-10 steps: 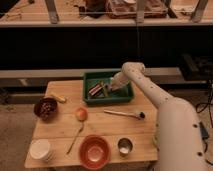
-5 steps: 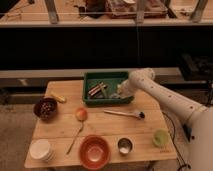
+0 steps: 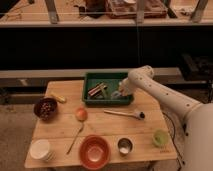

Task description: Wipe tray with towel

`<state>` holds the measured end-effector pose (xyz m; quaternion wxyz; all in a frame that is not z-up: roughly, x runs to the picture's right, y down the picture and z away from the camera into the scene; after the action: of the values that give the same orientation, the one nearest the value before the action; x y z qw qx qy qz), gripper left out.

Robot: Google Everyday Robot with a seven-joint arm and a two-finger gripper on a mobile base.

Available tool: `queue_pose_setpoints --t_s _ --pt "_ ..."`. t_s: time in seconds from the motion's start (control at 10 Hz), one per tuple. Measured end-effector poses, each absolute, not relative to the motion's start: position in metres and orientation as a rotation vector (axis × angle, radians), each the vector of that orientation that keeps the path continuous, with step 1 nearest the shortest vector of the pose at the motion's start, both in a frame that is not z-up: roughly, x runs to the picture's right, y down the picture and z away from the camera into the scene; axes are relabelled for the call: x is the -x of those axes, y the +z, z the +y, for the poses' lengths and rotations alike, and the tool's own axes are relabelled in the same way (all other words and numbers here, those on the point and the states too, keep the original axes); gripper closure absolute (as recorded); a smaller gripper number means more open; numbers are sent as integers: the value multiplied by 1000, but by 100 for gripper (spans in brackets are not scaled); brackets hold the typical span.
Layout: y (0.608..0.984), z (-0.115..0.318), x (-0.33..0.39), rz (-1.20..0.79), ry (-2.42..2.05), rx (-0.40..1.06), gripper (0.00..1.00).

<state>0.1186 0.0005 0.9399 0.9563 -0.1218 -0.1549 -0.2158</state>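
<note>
Green tray [image 3: 106, 77] at back edge of table [image 3: 102, 125], near middle. Gripper [image 3: 119, 94] down inside tray's right end, jaws together; towel [image 3: 115, 94] a pale patch at fingertips, too blurred to tell whether pinched or just pressed. Dark and reddish items [image 3: 97, 90] in tray's left half, identity unclear. Arm [image 3: 160, 95] reaches in from right, base cut off at frame edge. Orange bowl [image 3: 94, 151] at front edge; small metal cup [image 3: 124, 146] beside it; green cup [image 3: 160, 138] near front right corner.

Tray [image 3: 107, 78] at table's [image 3: 102, 130] back edge, end effector [image 3: 118, 94] with towel [image 3: 116, 95] inside tray's right end.
</note>
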Motion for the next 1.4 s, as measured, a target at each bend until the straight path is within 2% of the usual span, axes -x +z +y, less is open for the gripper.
queue_pose_setpoints --t_s 0.4,0.7,1.0,1.4 --pt "1018 -56 -107 -288 -421 267 100" --pt "1034 -67 -89 -349 -410 285 100" --pt "1018 -53 -82 -405 -394 300 100" --pt "950 14 -97 -458 -352 317 100"
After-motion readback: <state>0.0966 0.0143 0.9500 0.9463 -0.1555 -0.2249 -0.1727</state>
